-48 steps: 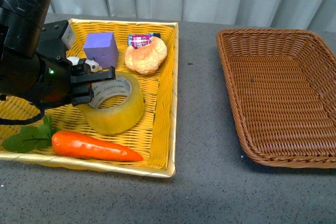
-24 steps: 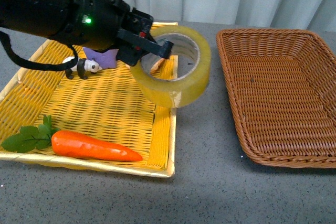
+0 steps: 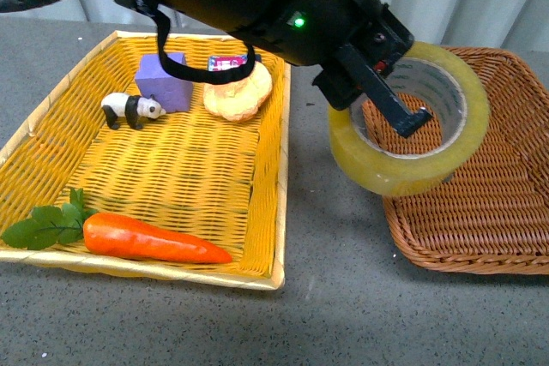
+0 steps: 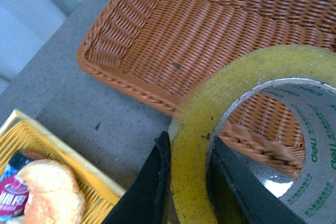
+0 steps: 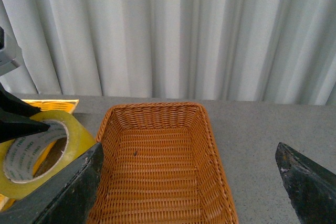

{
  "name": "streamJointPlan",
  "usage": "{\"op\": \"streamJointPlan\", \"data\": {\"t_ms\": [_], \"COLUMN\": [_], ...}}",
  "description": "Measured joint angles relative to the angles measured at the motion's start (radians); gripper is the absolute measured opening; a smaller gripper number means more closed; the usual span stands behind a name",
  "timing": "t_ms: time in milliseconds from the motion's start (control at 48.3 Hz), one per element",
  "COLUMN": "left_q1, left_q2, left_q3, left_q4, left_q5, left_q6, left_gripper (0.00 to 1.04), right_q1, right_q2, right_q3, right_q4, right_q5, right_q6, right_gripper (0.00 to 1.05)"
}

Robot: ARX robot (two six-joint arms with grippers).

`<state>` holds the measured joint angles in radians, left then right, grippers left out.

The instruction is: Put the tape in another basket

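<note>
My left gripper [image 3: 377,96] is shut on the tape [image 3: 412,130], a wide yellowish roll with a white printed core. It holds the roll in the air over the left rim of the brown wicker basket [image 3: 480,203]. In the left wrist view one finger sits outside the tape's wall [image 4: 189,182] and one inside, with the basket [image 4: 199,30] below. In the right wrist view the tape [image 5: 39,156] hangs beside the basket [image 5: 157,171], and my right gripper [image 5: 189,182] is open and empty, short of the basket.
The yellow woven tray [image 3: 163,169] stands on the left of the grey table. It holds a carrot [image 3: 150,239], a panda figure [image 3: 130,109], a purple cube [image 3: 161,81], a bread roll [image 3: 238,92] and a small packet [image 3: 226,62]. Curtains hang behind.
My left gripper has lifted the tape out of the yellow tray and carried it right, from over the tray's right edge to over the brown basket's left rim.
</note>
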<state>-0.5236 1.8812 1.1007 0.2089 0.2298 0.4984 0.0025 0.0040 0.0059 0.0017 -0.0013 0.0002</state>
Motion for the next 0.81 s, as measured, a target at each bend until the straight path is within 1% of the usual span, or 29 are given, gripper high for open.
{"op": "streamJointPlan", "data": {"t_ms": [166, 621, 642, 683, 725, 807], "left_q1": [-0.027, -0.03, -0.03, -0.031, -0.031, -0.031], "left_q2": [0.019, 0.019, 0.019, 0.019, 0.019, 0.019], "left_q3": [0.028, 0.039, 0.039, 0.039, 0.039, 0.039], "left_q4": [-0.005, -0.006, -0.006, -0.006, -0.006, -0.006], "left_q5": [-0.001, -0.001, -0.001, 0.0, 0.001, 0.0], "left_q6": [0.017, 0.022, 0.022, 0.023, 0.023, 0.024], "left_gripper": [0.16, 0.16, 0.16, 0.16, 0.16, 0.16], "right_q1": [0.0, 0.0, 0.01, 0.044, 0.045, 0.035], "right_q2": [0.0, 0.0, 0.005, 0.051, 0.109, 0.198], "right_q3": [0.0, 0.0, 0.001, 0.016, 0.024, 0.046], "right_q4": [0.0, 0.0, -0.01, -0.041, -0.026, 0.017], "right_q5": [0.0, 0.0, 0.034, 0.17, 0.171, 0.134], "right_q6": [0.0, 0.0, -0.024, -0.132, -0.224, -0.272], "right_gripper": [0.96, 0.96, 0.96, 0.96, 0.96, 0.96]}}
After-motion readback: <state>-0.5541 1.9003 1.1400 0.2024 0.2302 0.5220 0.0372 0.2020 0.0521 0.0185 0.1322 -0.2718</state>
